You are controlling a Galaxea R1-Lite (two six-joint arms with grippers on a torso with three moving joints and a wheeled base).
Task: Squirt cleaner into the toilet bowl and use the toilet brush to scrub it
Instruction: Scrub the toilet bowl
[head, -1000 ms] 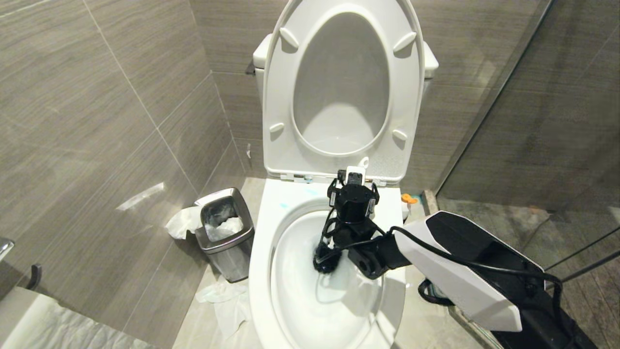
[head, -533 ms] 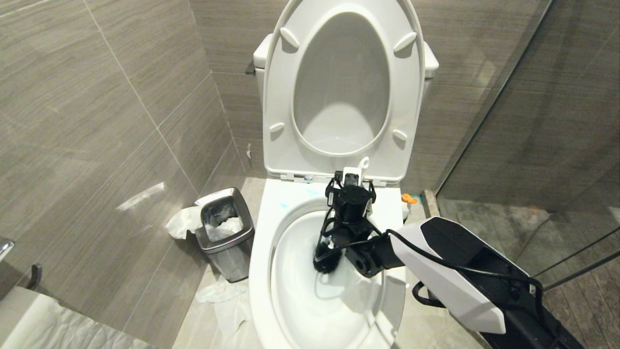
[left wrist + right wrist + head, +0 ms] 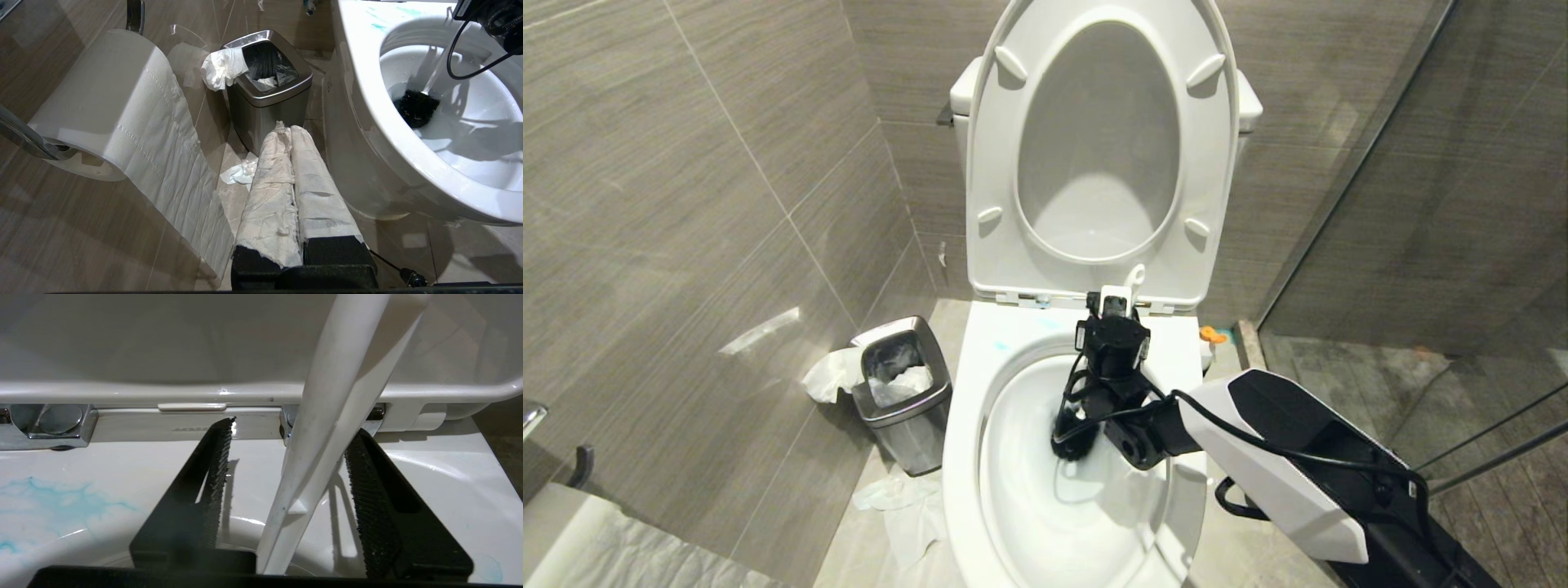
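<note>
1. Toilet brush (image 3: 1076,437) stands in the toilet bowl (image 3: 960,457), head view; the right gripper (image 3: 1116,304) straddles its white handle near the hinges and should likely clamp squarely before scrubbing.
2. Left wrist view: black bristle head against wet ceramic; the paper-wrapped left gripper (image 3: 291,134) is pressed together, parked beside the bin (image 3: 267,96).
3. Right wrist view: jaws apart, one pad touching the handle; cleaner (image 3: 49,498) smears the rim pale blue.

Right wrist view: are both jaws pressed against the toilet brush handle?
No: the toilet brush handle lies against only one finger of the right gripper, with a clear gap to the other.
</note>
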